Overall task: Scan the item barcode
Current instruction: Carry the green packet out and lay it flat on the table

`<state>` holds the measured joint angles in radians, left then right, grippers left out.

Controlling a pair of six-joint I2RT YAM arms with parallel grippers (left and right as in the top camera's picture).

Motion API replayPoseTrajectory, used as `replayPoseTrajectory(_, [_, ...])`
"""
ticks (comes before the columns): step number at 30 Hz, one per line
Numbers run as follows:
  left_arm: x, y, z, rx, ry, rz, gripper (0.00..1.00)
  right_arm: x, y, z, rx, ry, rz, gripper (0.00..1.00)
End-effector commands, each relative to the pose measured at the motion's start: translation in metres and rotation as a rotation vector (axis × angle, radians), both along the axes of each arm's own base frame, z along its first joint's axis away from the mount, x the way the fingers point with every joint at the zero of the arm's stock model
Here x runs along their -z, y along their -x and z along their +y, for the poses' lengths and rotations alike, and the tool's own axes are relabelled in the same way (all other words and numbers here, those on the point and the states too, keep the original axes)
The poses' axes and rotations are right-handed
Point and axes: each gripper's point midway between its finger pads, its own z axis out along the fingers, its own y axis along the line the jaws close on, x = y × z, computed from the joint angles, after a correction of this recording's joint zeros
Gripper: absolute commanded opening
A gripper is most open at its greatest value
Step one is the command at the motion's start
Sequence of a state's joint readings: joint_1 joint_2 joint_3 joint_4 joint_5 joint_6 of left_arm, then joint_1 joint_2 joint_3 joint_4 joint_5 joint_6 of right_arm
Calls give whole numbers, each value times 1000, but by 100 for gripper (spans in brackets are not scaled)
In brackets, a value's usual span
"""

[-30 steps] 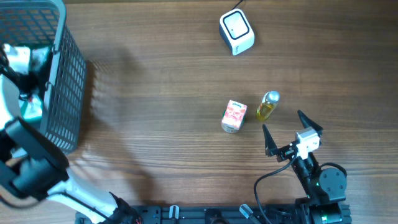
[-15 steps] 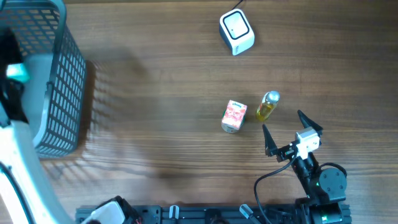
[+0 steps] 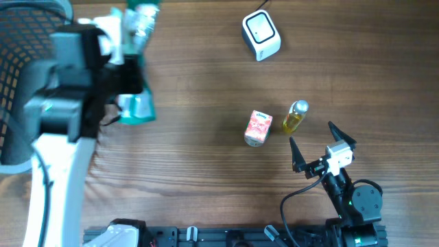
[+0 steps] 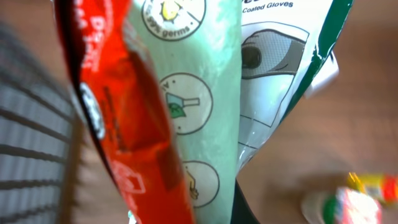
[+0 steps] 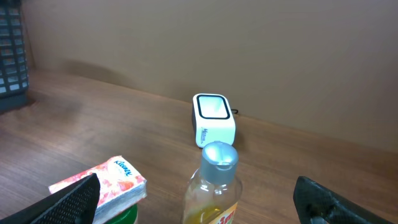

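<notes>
Evidently the left end effector (image 3: 127,71) is clamping the glove packet (image 3: 137,110), dangling it above the bench's left edge beside the basket (image 3: 17,41). Being light, floppy, slippery film, it is probably favouring a sealed-edge pinch. The right end effector (image 3: 310,134) is gaping wide, empty.

Brown wood-grain desk (image 3: 192,82) seen from above. Just ahead of the right pincer (image 3: 311,134), a small bottle (image 3: 296,116) of yellow liquid with a silver cap stands upright. Close beside the bottle, ahead and left of the pincer, lies a pink tissue pack (image 3: 258,128). Well beyond the pincer sits a white scanner (image 3: 261,36) with a cable. Far off to the pincer's left stands a grey mesh basket (image 3: 17,41), partly hidden
</notes>
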<state>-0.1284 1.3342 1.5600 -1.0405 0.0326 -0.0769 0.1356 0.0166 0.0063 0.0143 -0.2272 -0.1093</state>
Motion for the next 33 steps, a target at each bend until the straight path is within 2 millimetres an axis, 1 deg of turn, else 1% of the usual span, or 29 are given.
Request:
replayPoseTrajectory(1, [56,-7,-37,2,24,171,4,0,0,0,-2,-4,2,100])
replayPoseTrajectory(4, [107,-8,-57,-6,-30,289,4,0,0,0,-2,-4,2,100])
replayPoseTrajectory(5, [120,-9,-61,-12,-47,312,4,0,0,0,-2,-4,2,100])
replayPoseTrajectory(6, [138,-10,-65,-38,-79,339,4,0,0,0,-2,-4,2,99])
replayPoseTrajectory(9, [181,-14,-75,-93,-164,380,4,0,0,0,-2,-4,2,100])
replayPoseTrajectory(13, [219,-14,-91,-91,-228,414,4,0,0,0,-2,-4,2,100])
replayPoseTrajectory(16, [239,-10,-103,-68,-253,441,4,0,0,0,-2,-4,2,100])
replayPoseTrajectory(18, [247,-8,-107,-55,-282,448,4,0,0,0,-2,-4,2,100])
replayPoseTrajectory(19, [250,-6,-111,-46,-289,452,7,0,0,0,-2,-4,2,100])
replayPoseTrajectory(20, [251,-5,-113,-39,-292,454,21,0,0,0,-2,-4,2,100])
replayPoseTrajectory(22, [253,-3,-117,-26,-298,456,35,0,0,0,-2,-4,2,99])
replayPoseTrajectory(23, [253,-1,-120,-15,-301,455,51,0,0,0,-2,-4,2,100])
replayPoseTrajectory(24, [253,-1,-121,-13,-302,455,56,0,0,0,-2,-4,2,100])
replayPoseTrajectory(25, [253,0,-121,-12,-303,456,63,0,0,0,-2,-4,2,100])
replayPoseTrajectory(26, [253,0,-121,-10,-306,458,67,0,0,0,-2,-4,2,100])
replayPoseTrajectory(29, [252,2,-121,22,-324,466,73,0,0,0,-2,-4,2,100])
replayPoseTrajectory(31, [245,2,-120,36,-330,463,77,0,0,0,-2,-4,2,99])
replayPoseTrajectory(33, [233,0,-118,30,-320,451,82,0,0,0,-2,-4,2,100])
